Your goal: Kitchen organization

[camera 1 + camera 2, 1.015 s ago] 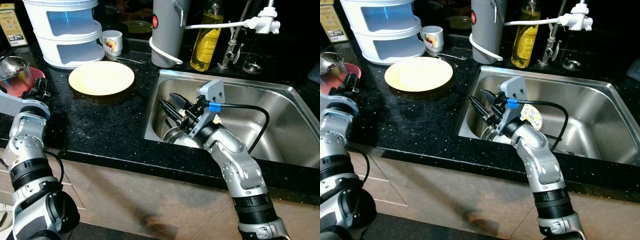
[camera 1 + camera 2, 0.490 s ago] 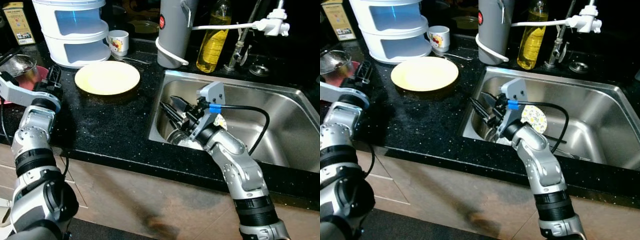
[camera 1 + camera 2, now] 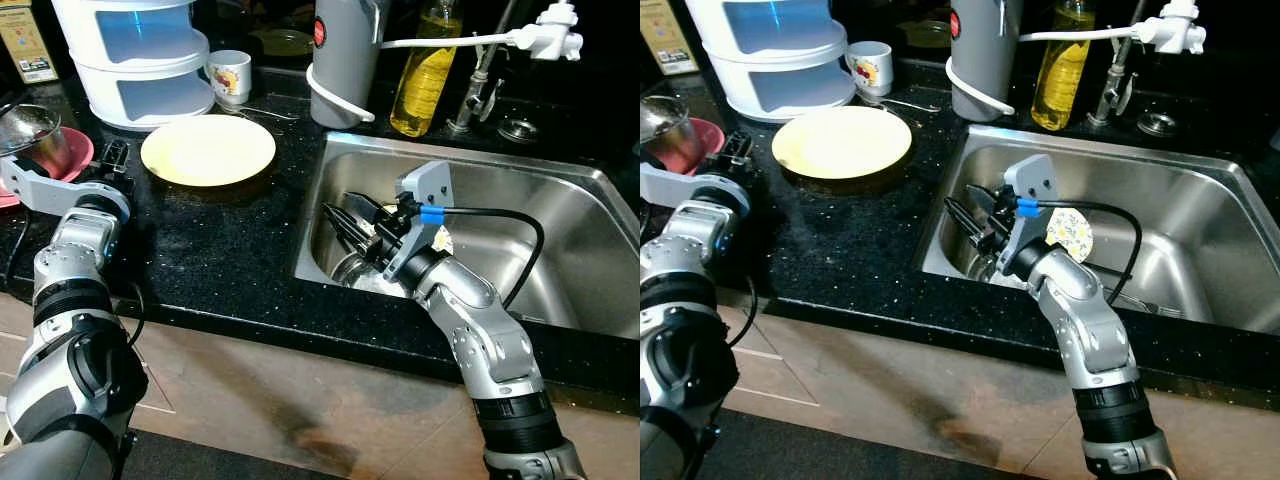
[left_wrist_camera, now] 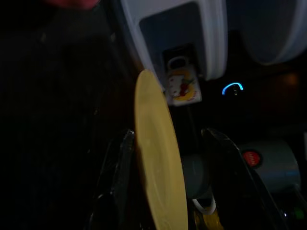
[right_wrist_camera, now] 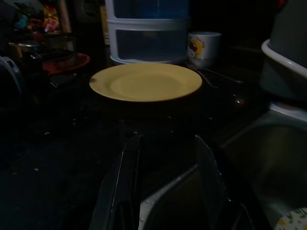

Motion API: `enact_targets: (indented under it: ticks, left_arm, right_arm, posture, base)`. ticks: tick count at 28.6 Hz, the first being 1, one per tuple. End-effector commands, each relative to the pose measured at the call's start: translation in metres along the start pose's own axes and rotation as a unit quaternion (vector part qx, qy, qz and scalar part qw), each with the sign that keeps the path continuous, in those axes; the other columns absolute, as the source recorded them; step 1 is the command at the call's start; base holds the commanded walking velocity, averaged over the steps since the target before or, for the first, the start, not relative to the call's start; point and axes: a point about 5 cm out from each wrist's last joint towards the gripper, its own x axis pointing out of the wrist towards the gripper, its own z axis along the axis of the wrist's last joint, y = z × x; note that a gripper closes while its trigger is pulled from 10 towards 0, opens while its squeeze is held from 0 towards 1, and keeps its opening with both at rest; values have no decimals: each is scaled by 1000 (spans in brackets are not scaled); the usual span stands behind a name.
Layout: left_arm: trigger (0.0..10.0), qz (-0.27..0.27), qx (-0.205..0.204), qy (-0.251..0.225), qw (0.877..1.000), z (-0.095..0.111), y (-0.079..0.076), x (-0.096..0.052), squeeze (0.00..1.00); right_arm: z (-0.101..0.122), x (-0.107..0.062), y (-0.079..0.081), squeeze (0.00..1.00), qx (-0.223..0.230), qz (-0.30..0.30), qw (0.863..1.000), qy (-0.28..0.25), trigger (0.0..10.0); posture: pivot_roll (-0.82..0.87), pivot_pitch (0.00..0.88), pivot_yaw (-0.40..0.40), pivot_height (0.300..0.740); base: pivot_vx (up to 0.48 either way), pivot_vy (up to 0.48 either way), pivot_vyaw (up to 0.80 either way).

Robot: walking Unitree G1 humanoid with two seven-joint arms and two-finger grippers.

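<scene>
The round yellow plate (image 3: 208, 150) is sitting flat on the black speckled worktop (image 3: 200, 250), just left of the stainless steel sink (image 3: 560, 200) and in front of the white 2-tier plastic container (image 3: 140, 60). A small white mug with a cartoon print (image 3: 229, 77) is standing right beside that container, with a spoon lying next to it.

The right pincer (image 3: 348, 222) is hanging inside the left end of the sink with its 2 black fingers (image 5: 125, 187) spread apart and gripping nothing, pointing toward the plate. A clear glass jar (image 3: 352, 268) is lying under it, and a round floral-patterned thing (image 3: 1068, 234) is sitting on the sink floor behind the arm.

The left pincer (image 3: 112, 160) is moving over the worktop just left of the plate, fingers (image 4: 115, 172) apart and empty, near a red bowl holding a metal strainer (image 3: 35, 140).

Behind the sink, a tall grey cylinder appliance (image 3: 345, 55), a yellow oil bottle (image 3: 425, 75) and the tap (image 3: 470, 95) are lining up.
</scene>
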Motion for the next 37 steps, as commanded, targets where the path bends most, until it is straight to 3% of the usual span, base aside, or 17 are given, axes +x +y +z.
enact_targets:
  ticks: [1, 6, 17, 28, 37]
  left_arm:
    - [10000, 15, -24, 9, 1000, -4, 2, 1, 0]
    - [10000, 73, -8, 53, 996, -17, 7, 2, 0]
    - [10000, 95, -13, 90, 991, -21, -2, 5, 0]
    - [10000, 64, 32, 119, 990, -18, -16, 9, 0]
    - [10000, 40, 61, 143, 987, -24, -23, 11, 0]
  right_arm:
    - [3, -4, -3, 0, -4, -8, 1000, -3, 10000]
    - [5, -3, -4, 0, -4, -8, 1000, -2, 10000]
    - [6, -2, -4, 0, -3, -8, 1000, -3, 10000]
    - [9, -2, -3, 0, -3, -8, 1000, -4, 10000]
    - [15, -13, -3, 0, -6, -9, 1000, 1, 10000]
  posture:
    - [34, 100, -71, 740]
    - [35, 102, -75, 740]
    - [34, 100, -72, 740]
    - [25, 103, -75, 740]
    - [-26, 144, -85, 740]
  base:
    - [0, 0, 0]
    - [0, 0, 0]
    - [0, 0, 0]
    - [0, 0, 0]
    - [0, 0, 0]
